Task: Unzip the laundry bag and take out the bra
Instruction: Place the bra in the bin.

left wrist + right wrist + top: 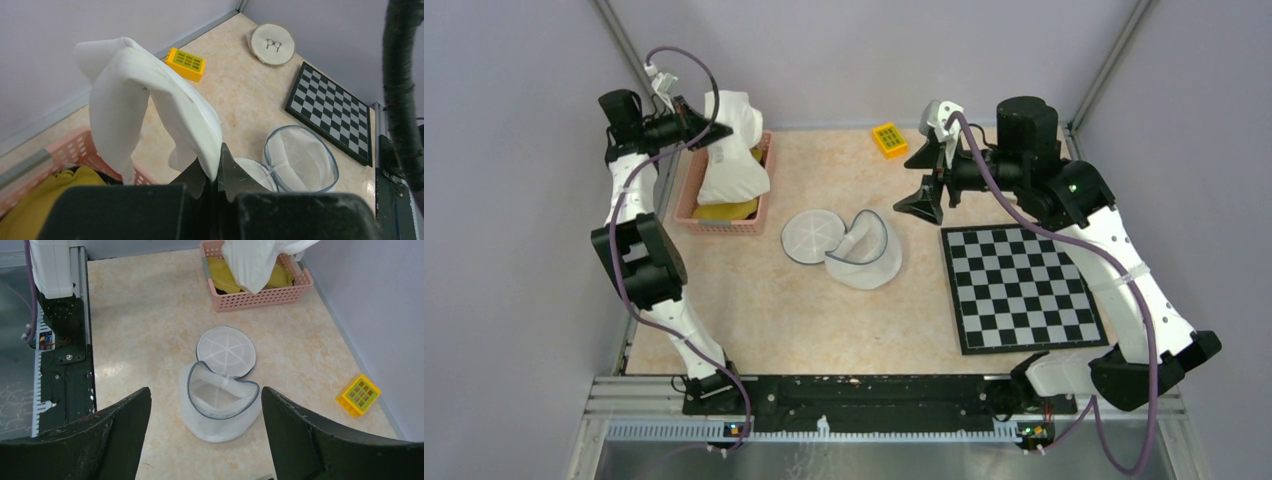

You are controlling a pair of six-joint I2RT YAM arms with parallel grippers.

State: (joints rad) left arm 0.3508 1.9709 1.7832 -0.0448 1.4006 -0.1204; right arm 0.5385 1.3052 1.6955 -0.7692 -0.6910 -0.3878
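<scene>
The left gripper pinches the white bra tight, dangling it over the pink basket, whose contents it partly hides. The right gripper gapes empty near the unzipped laundry bag.

LAB BENCH: A robotics test cell: plain lilac panels in metal framing close 3 sides of the tabletop under my left gripper and right gripper. A black-and-white checkerboard lies below my right jaws, back toward my base; my 2 arms are bolted to a black rail well behind both, purple cables looping off them.
</scene>
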